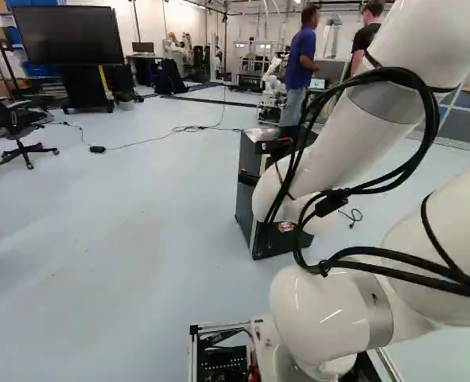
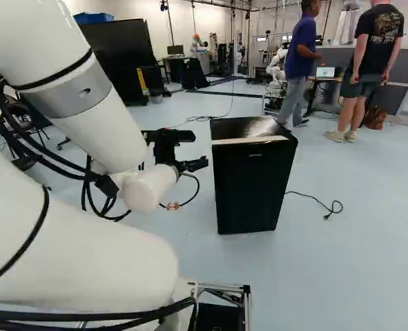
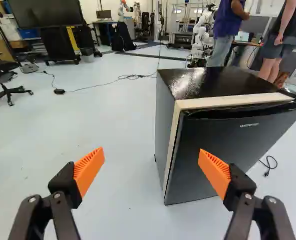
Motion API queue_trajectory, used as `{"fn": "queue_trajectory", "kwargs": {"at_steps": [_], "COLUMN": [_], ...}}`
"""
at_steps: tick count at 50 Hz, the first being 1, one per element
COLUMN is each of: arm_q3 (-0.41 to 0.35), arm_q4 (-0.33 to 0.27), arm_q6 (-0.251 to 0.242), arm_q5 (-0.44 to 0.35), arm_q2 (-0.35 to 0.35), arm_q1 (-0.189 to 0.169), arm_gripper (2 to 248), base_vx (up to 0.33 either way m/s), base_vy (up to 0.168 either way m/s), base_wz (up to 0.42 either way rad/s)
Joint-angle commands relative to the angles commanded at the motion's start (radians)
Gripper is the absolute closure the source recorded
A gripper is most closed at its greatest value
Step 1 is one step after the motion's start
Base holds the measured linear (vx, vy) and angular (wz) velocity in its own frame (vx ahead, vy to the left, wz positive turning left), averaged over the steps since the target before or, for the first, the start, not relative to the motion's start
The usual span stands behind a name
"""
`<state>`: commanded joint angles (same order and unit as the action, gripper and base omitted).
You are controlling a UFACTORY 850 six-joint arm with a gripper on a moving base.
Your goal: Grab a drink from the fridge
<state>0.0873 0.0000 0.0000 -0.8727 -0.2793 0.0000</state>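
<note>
My gripper (image 2: 190, 165) reaches out just left of the small black fridge (image 2: 250, 183) in the right base view. In the wrist view the gripper (image 3: 150, 161) stands open, its orange-padded fingers wide apart with nothing held. Ahead of it is the fridge (image 3: 223, 145), upright on the floor, with a dark front door that looks closed and a pale strip along its edge. One finger overlaps the door in that view; no contact shows. The arm partly covers the fridge (image 1: 249, 195) in the left base view. No drink is visible.
The fridge stands on a pale floor (image 3: 112, 120). A cable (image 2: 313, 198) lies beside it, and another cable (image 3: 100, 86) runs across the floor behind. An office chair (image 1: 21, 131), a large screen (image 1: 69, 36) and another robot (image 3: 202, 37) are farther back.
</note>
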Motion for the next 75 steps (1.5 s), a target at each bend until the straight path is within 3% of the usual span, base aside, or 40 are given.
{"fn": "queue_trajectory", "kwargs": {"at_steps": [75], "arm_q3": [0.004], "arm_q4": [0.001], "arm_q6": [0.000], "arm_q5": [0.000], "arm_q2": [0.005], "arm_q1": [0.003], "arm_gripper": [3], "base_vx": [-0.022], "base_vy": [0.016], "base_wz": [0.000]}}
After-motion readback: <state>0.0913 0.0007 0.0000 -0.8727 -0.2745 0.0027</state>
